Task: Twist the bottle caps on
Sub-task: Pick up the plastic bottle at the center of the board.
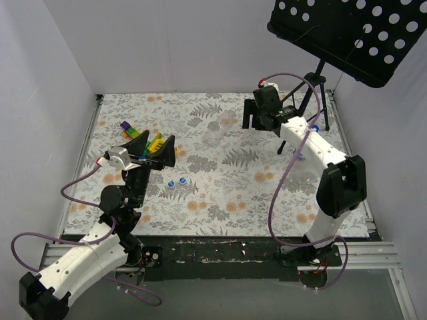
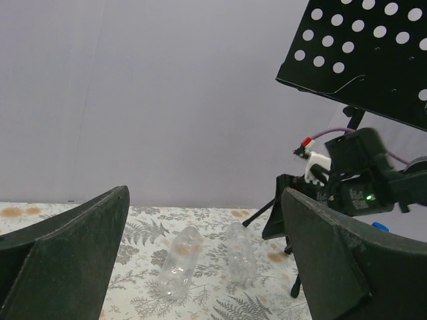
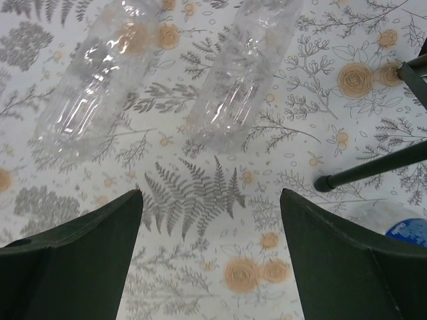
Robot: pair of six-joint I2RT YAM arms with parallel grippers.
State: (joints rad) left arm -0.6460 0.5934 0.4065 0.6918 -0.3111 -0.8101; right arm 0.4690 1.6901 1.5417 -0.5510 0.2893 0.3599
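Judging by how things lie, the task is at its opening step: nothing is held, and no cap is seen being turned onto a neck. The left gripper [image 2: 205,200] is held spread wide, with only air between its fingers, left of centre in the overhead frame. The right gripper [image 3: 210,197] is likewise spread and nothing is pinched. It is poised above the flowered cloth [image 3: 200,267], toward the upper right of the overhead frame.

Two clear bottles [image 3: 247,73] are laid side by side on their flanks across the upper part of the right wrist frame, just beyond the fingertips and untouched. Their necks are cut off there and blurred in the left wrist frame, so it cannot be told whether they are capped. Two bottle caps [image 1: 177,181] are found just beside each other at the lower centre of the overhead frame, near the left arm. A blue-and-white thing [image 3: 403,230] at the lower right of the right wrist frame is partly hidden. Whether it is a cap or a label cannot be told. A black stand leg [image 3: 373,170] is seen above it. Toy blocks [image 1: 137,133] are piled at the upper left and are best avoided.

Next, a bottle probably needs to be straddled and gripped gently by the right fingers, since thin plastic is likely to buckle. A cap would then be fetched by the left.
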